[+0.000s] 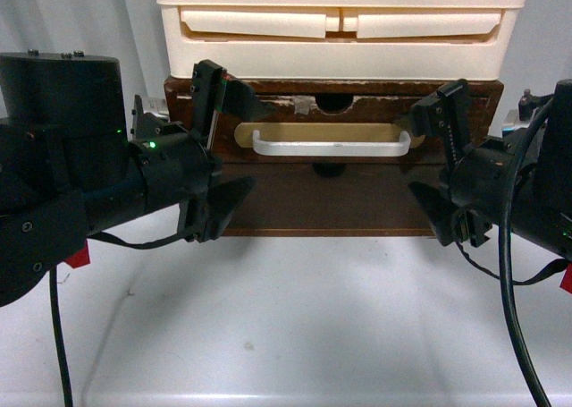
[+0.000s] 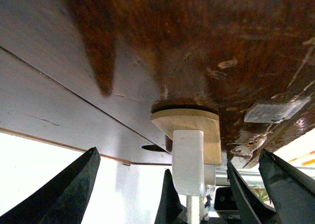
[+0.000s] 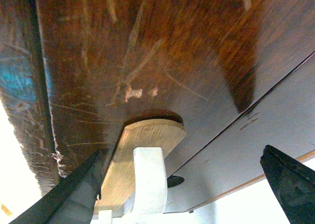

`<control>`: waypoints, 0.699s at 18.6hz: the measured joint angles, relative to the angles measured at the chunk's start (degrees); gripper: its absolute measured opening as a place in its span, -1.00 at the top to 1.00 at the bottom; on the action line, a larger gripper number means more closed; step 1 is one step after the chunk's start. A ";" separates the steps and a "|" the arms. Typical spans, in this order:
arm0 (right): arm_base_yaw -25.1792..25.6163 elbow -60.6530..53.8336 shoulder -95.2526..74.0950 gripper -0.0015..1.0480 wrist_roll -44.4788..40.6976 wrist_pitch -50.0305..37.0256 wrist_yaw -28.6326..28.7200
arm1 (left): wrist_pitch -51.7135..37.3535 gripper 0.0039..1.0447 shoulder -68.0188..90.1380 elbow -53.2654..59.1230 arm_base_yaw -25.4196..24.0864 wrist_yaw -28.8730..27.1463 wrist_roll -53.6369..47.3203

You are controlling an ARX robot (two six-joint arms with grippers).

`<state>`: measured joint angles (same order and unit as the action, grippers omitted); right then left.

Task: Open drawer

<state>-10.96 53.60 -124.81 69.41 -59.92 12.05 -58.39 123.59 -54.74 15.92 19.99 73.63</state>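
Under the cream plastic drawers, the dark brown worn wooden drawer is sitting shut, I am judging. My left fingers and right fingers are hanging spread open beside the ends of its white bar handle, gripping nothing; all pulling is remaining.

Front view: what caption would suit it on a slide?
Left end effector and right end effector, both open, flank the white handle of a dark wooden drawer.
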 joint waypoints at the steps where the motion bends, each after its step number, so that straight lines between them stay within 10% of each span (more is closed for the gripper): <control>1: -0.09 0.37 -0.28 -0.87 0.00 0.24 0.00 | 0.13 -0.88 0.31 -0.33 -0.02 0.02 0.02; 10: -1.53 2.05 -0.83 0.44 0.35 -1.38 1.31 | -1.03 0.59 1.05 -1.38 -0.17 0.17 1.38; 13: -1.49 1.18 -0.87 0.69 5.60 -1.73 0.98 | -2.43 0.76 1.27 -0.68 -0.15 0.15 3.96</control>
<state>-12.45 54.78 -125.69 75.00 -61.65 13.04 -60.82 124.86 -55.42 15.77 20.14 77.58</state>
